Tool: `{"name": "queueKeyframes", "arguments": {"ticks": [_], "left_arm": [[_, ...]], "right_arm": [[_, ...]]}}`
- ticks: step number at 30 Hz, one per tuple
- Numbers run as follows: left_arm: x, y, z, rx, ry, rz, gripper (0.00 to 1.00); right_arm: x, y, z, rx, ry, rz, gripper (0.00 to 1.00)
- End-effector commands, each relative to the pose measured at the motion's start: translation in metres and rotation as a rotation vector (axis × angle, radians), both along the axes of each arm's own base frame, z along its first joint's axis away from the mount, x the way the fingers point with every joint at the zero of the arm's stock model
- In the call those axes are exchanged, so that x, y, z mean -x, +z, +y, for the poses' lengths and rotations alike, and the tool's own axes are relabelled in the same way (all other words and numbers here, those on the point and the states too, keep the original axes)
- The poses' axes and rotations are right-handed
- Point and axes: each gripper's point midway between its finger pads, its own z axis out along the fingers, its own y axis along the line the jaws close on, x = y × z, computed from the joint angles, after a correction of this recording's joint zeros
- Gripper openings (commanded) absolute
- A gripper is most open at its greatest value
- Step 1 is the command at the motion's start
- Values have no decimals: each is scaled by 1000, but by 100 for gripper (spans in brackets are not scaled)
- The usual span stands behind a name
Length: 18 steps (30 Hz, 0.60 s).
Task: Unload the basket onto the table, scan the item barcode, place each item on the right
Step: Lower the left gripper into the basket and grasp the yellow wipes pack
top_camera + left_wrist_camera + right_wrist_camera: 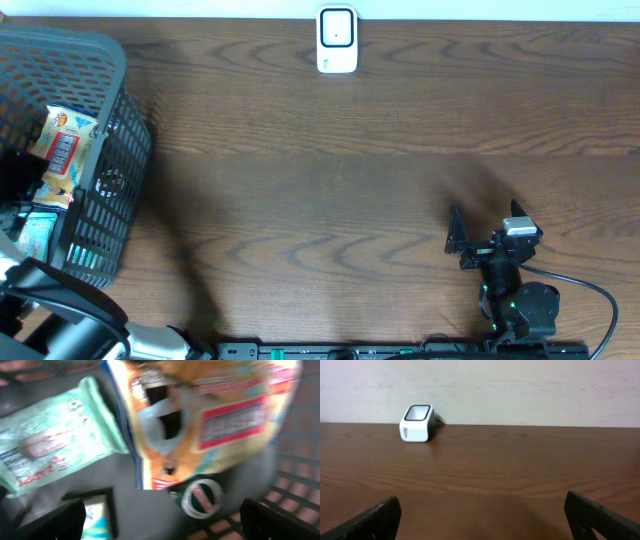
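Both claws wide, nothing held.
Left gripper (pixel 160 522) fingers splayed at lower corners over orange snack bag (pixel 210 420), which lies in basket (pixel 295 485) beside green wipes pack (pixel 55 445); right gripper (pixel 482 515) spread likewise; white scanner (pixel 416 423) upper left, far across table (pixel 480 470).

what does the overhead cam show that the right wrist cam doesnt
Only the overhead: the dark mesh basket at the table's left end, with an orange snack bag inside it. Both: the pale wall behind the table, the white scanner at the far edge, the brown wooden table, and the right gripper with its jaws open and nothing between them.
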Motion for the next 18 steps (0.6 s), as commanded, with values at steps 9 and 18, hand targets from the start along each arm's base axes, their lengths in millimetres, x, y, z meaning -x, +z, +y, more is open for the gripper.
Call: {"name": "queueKeyframes", "arguments": {"ticks": [9, 18], "left_arm": [[2, -60, 16, 10, 23, 87, 98], [-35, -70, 20, 52, -25, -69, 97]], "right_arm": [[0, -1, -1, -10, -4, 4, 99], [0, -1, -1, -10, -4, 4, 99]]}}
